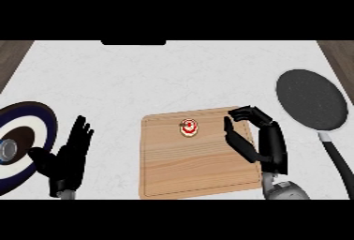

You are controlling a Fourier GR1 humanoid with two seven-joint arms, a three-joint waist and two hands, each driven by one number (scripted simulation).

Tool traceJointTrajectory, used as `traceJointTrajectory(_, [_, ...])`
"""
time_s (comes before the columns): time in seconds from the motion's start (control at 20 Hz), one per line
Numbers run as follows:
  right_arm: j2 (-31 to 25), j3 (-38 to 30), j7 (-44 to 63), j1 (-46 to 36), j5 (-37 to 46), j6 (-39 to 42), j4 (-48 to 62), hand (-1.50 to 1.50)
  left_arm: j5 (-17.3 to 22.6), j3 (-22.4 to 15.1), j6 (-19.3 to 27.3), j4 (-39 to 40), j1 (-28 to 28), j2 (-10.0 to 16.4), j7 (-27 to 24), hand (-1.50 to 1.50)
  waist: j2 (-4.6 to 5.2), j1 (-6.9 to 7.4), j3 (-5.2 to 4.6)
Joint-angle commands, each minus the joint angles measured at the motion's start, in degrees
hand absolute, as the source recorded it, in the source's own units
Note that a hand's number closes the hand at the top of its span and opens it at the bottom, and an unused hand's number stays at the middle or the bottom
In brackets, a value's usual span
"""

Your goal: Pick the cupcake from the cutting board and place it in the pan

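A small cupcake (188, 127) with white icing and a red top sits on the wooden cutting board (197, 166), near its far edge. My right hand (259, 138) hovers over the board's right edge, just right of the cupcake, with fingers half curled and the thumb spread toward it, holding nothing. The dark grey pan (311, 98) lies to the far right, its black handle (339, 161) pointing toward me. My left hand (69, 157) rests open at the lower left, fingers up.
A dark blue and white plate (27, 117) lies at the left edge with a small metal cup (8, 151) on it. Pale counter (159, 75) stretches beyond the board. Wooden strips (12, 51) show at the far corners.
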Motion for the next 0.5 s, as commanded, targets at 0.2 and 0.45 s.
traceJointTrajectory(0.2, [5.76,17.76,1.14,8.69,25.77,-30.43,3.68,-1.5,2.37,0.01,-0.81,2.77,1.09,-1.98,1.83,0.0,-0.37,-0.11,-0.06])
traceJointTrajectory(0.45, [5.84,22.58,17.97,7.87,41.06,-38.47,8.29,-1.5,3.15,1.37,-2.27,2.73,0.57,-0.6,1.91,0.0,-0.22,0.11,-0.07])
